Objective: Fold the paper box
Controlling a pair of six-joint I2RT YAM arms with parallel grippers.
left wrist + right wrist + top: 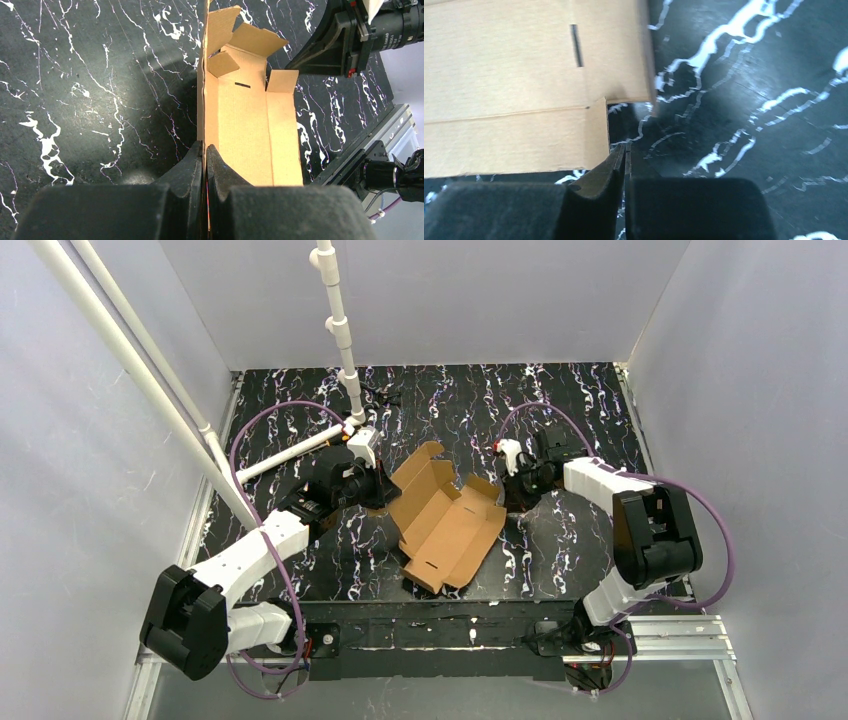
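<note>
The left gripper [205, 150] pinches the upright side wall of the paper box [245, 125], clamping the thin cardboard edge from both faces. The right gripper [625, 152] is pressed together with nothing held, its tip just beside a corner of the box's outer flap, low over the black marbled table [560, 400]. The box lies half open, flaps raised, between the two grippers.

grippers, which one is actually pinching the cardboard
The left gripper: it clamps a raised wall of the paper box. The right gripper is shut on nothing, beside a box corner.
</note>
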